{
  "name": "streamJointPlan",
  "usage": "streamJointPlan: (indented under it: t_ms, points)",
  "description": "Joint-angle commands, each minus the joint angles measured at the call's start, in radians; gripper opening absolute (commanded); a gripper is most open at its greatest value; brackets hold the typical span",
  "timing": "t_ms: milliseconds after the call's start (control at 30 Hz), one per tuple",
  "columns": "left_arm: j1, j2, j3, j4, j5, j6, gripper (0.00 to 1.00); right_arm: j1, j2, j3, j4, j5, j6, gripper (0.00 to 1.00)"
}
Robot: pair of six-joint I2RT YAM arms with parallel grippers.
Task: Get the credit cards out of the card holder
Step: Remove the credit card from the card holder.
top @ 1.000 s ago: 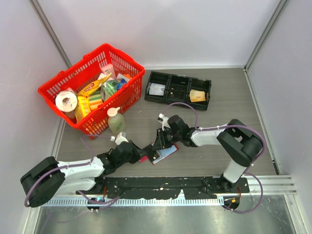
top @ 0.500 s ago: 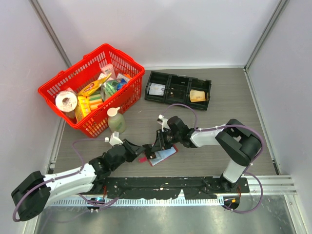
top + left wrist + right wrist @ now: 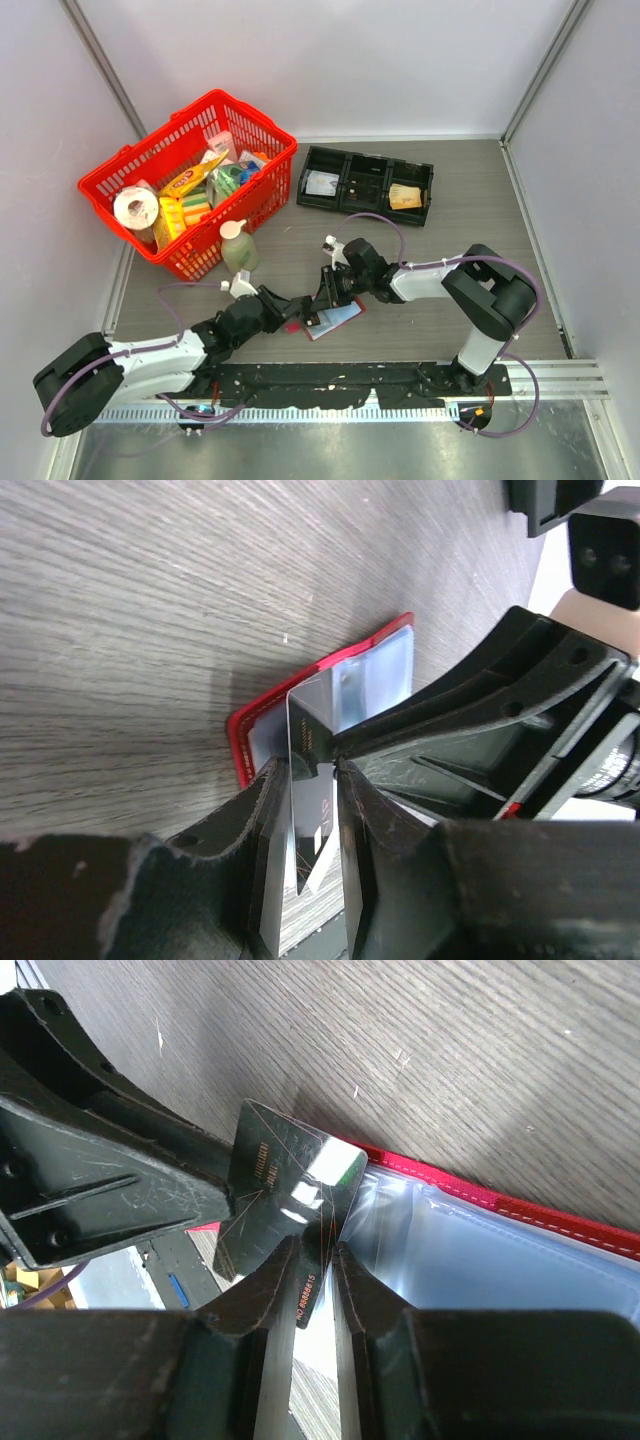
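Where the arms meet: low in the overhead view, left gripper (image 3: 293,316) and right gripper (image 3: 321,302) are nose to nose over the card holder (image 3: 340,318), which lies open and flat on the table (image 3: 480,200) near the arm bases
Overhead only: red basket (image 3: 190,165) of groceries far left, soap bottle (image 3: 238,248) just beside it, black tray (image 3: 365,185) at the back, well apart from the card holder
Left wrist only: a shiny credit card (image 3: 312,820) up on edge in the gap between the left fingers (image 3: 268,880), the right gripper's black finger coming in from the right to meet its upper part; red cover and pale sleeve (image 3: 375,675) right behind
Right wrist only: that card face-on, mirror-bright, a printed number along its lower edge, and the right fingers (image 3: 262,1330) part open on either side of it, not a clear pinch
Left hand state: jaws a little apart with the card between them; grip or mere contact, cannot tell
Card versus sleeve: the card's far corner overlaps the sleeve's edge; out of the pocket or not, cannot tell
Hard to see: from above the card is lost between black fingers; the card holder is mostly hidden behind the right gripper in the left wrist view and runs off the frame in the right wrist view
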Motion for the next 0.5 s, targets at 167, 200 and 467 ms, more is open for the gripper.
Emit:
streamJointPlan:
  t_ms: [167, 200, 467]
  points:
    - [-0.002, -0.053, -0.022, 0.127, -0.017, 0.041, 0.19, 0.011, 0.015, -0.013, 0.042, -0.006, 0.007, 0.24]
    - [-0.002, -0.053, -0.021, 0.122, -0.017, 0.041, 0.17, 0.013, 0.015, -0.014, 0.042, -0.006, 0.008, 0.24]
    - [-0.002, -0.004, -0.008, 0.102, 0.001, 0.047, 0.15, 0.011, -0.002, -0.022, 0.053, -0.001, 0.013, 0.24]
